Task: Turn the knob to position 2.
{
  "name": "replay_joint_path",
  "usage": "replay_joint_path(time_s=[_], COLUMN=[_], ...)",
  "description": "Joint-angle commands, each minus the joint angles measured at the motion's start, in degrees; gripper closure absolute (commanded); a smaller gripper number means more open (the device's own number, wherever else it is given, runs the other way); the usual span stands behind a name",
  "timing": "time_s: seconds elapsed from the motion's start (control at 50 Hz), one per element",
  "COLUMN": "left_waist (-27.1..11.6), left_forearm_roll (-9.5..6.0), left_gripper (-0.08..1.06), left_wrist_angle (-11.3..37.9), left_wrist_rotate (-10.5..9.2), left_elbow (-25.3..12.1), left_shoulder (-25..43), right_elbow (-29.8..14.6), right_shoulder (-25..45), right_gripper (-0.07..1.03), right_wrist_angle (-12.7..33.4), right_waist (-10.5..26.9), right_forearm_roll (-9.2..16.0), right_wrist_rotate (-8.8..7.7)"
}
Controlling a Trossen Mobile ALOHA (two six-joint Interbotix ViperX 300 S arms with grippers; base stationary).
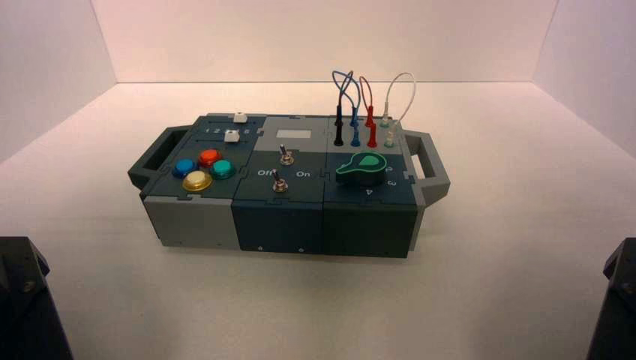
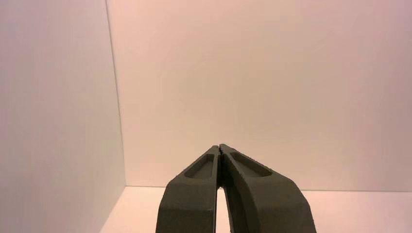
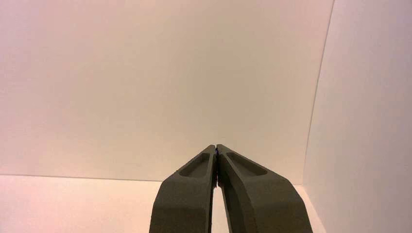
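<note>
The round dark knob with its bright green teardrop top [image 1: 364,168] sits on the box's [image 1: 285,217] right section, untouched, plugged wires [image 1: 360,105] behind it. Left gripper [image 2: 219,147] and right gripper [image 3: 215,147] are clenched empty, facing the white wall.

White lettering "Off" and "On" flanks the near toggle switch [image 1: 280,182] on the box's [image 1: 195,225] middle panel. Digits "3" and "4" sit beside the knob [image 1: 363,169]. Slider numbering is partly legible.
</note>
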Motion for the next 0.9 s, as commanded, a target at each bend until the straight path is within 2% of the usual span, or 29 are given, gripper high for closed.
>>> replay_joint_path(time_s=[0.02,0.52,0.6,0.62,0.68,0.9], left_waist=[0.1,0.1,0.1,-0.1,-0.4,-3.9], left_forearm_roll=[0.09,0.09,0.00,0.00,0.00,0.09], left_gripper=[1.01,1.01,1.01,1.01,1.01,1.01], left_wrist_angle=[0.1,2.0,3.7,6.4,8.5,16.5], left_wrist_rotate=[0.00,0.00,0.00,0.00,0.00,0.00], left_elbow=[-2.1,-2.5,-3.2,-4.0,-4.7,-7.6], left_shoulder=[1.1,1.8,2.8,3.7,4.7,8.8], right_elbow=[-2.5,-3.3,-3.8,-4.5,-4.9,-6.2], right_shoulder=[0.2,0.3,0.3,0.3,0.3,1.3], right_gripper=[0.99,0.99,0.99,0.99,0.99,0.99], right_wrist_angle=[1.1,4.2,6.6,9.4,11.7,16.3], right_waist=[0.1,0.3,1.1,2.0,2.8,4.8], right_forearm_roll=[0.2,0.2,0.3,0.3,0.2,0.2], right_wrist_rotate=[0.00,0.00,0.00,0.00,-0.09,-0.18])
